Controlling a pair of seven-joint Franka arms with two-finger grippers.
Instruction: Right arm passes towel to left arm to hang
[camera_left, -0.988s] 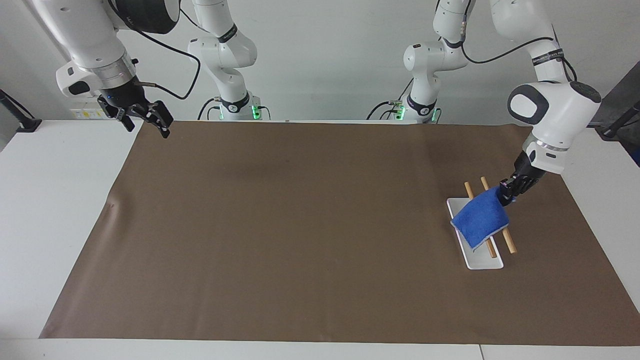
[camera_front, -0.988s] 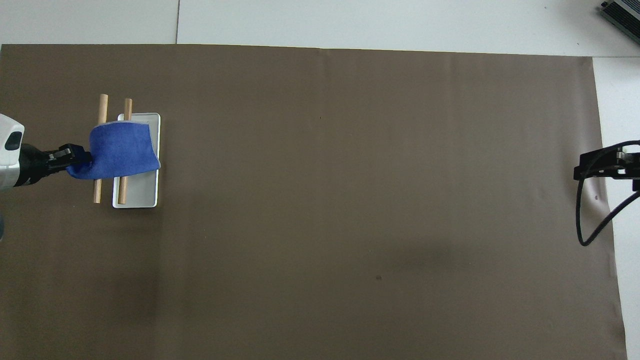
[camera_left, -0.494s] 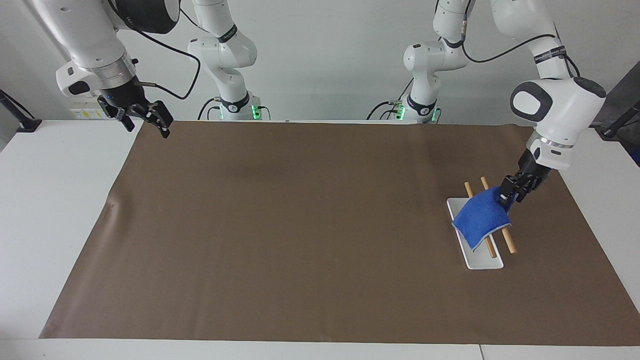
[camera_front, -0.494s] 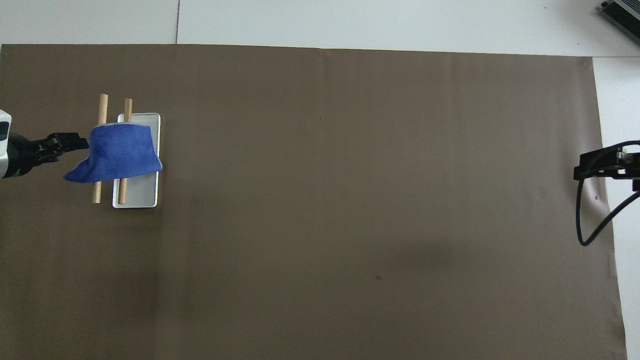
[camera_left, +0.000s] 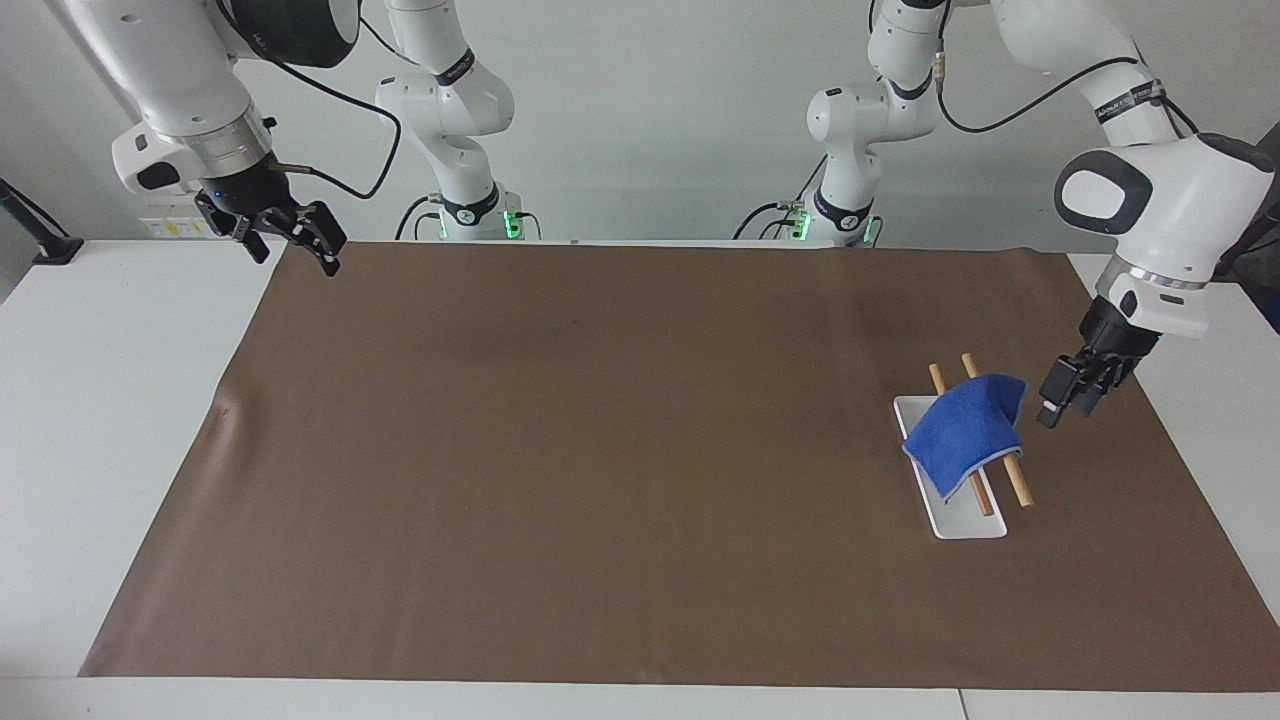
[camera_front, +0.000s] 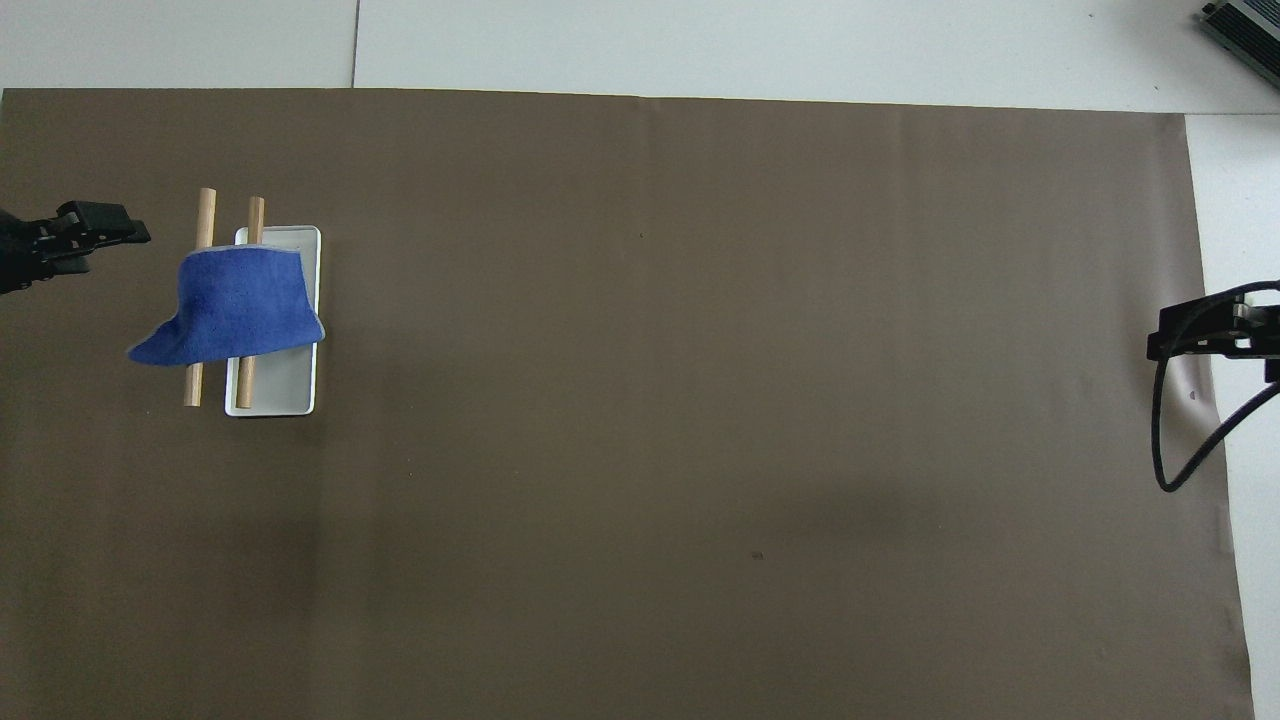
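Observation:
The blue towel (camera_left: 965, 430) (camera_front: 245, 310) hangs draped over two wooden rods (camera_left: 1018, 488) (camera_front: 205, 210) of a small rack with a white base (camera_left: 965, 522) (camera_front: 280, 395), at the left arm's end of the table. One corner of it juts out past the outer rod. My left gripper (camera_left: 1060, 413) (camera_front: 118, 240) hovers beside the rack, apart from the towel, open and holding nothing. At the other end my right gripper (camera_left: 295, 250) (camera_front: 1160, 340) waits in the air over the mat's edge, open with nothing in it.
A brown mat (camera_left: 600, 450) covers most of the white table (camera_left: 100, 420). A black cable (camera_front: 1180, 440) loops down from the right gripper. A grey device (camera_front: 1245, 25) sits at the table's corner farthest from the robots, at the right arm's end.
The left gripper let go of the towel's corner and drew back from the rack toward the table's end. The towel stayed draped on the rods. The right arm held still.

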